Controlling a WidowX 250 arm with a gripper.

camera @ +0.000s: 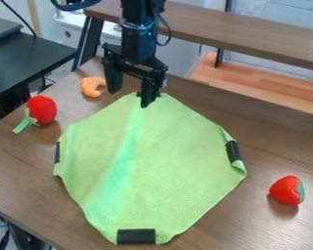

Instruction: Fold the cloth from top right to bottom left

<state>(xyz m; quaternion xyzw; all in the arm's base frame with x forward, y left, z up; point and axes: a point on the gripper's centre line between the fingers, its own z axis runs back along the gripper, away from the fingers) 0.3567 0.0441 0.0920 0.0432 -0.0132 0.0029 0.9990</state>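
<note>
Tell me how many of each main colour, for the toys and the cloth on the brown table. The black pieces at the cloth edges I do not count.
Red: 2 (left red toy, right red toy)
Orange: 1 (curved toy)
Green: 1 (cloth)
Total: 4

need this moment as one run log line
green cloth: spread out, fold not made | claw: open, at cloth's far corner | toy shrimp: view's upper left | toy strawberry: view's right
</note>
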